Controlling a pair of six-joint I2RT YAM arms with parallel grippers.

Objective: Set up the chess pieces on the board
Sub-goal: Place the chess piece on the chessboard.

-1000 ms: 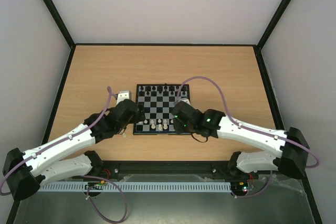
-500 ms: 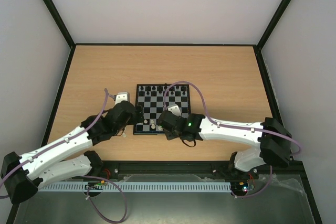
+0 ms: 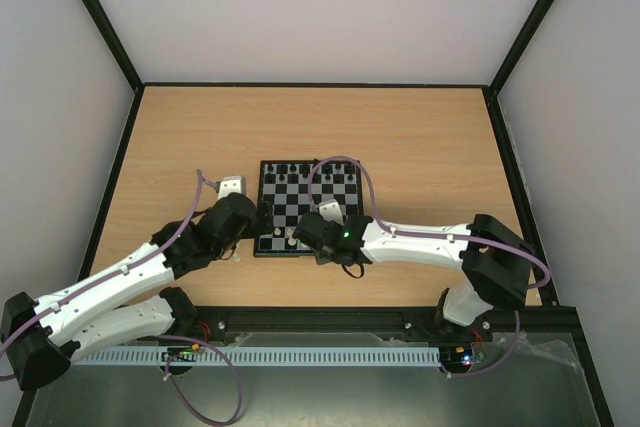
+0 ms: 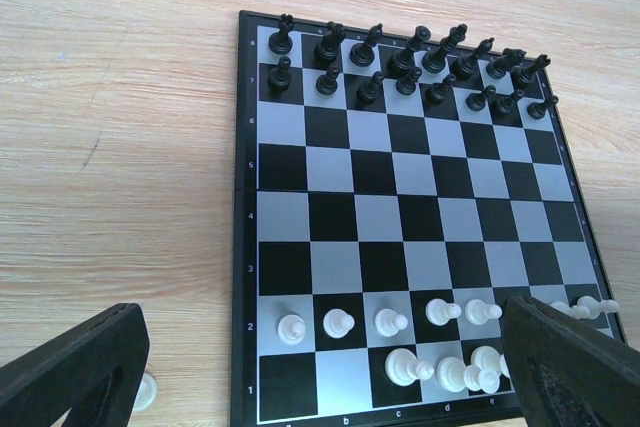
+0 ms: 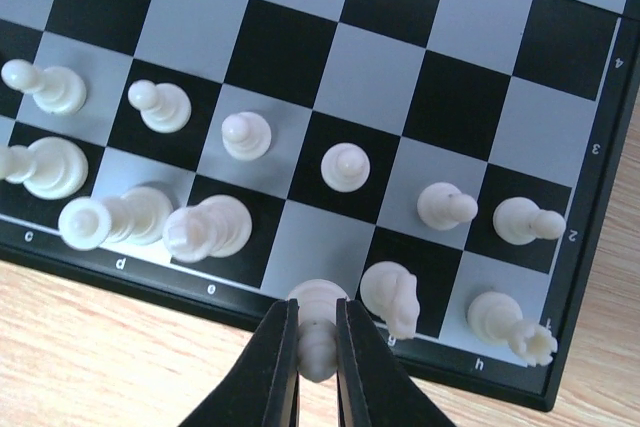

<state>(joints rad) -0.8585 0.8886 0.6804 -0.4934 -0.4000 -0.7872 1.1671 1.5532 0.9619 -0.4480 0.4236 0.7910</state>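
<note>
At board (image 5: 370, 77) near edge, right gripper (image 5: 318, 325) pinches white piece (image 5: 318, 297), knight (image 5: 392, 297) at its 3 o'clock. Left gripper (image 4: 320, 312) spread wide, board at 12 o'clock.

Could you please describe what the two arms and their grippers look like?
Both the left arm and right arm have white link shells with black joint housings. A purple cable loops along each. A green light glows near the right wrist. The left gripper's fingers and right gripper's fingers are matt black, flat and tapered.
</note>
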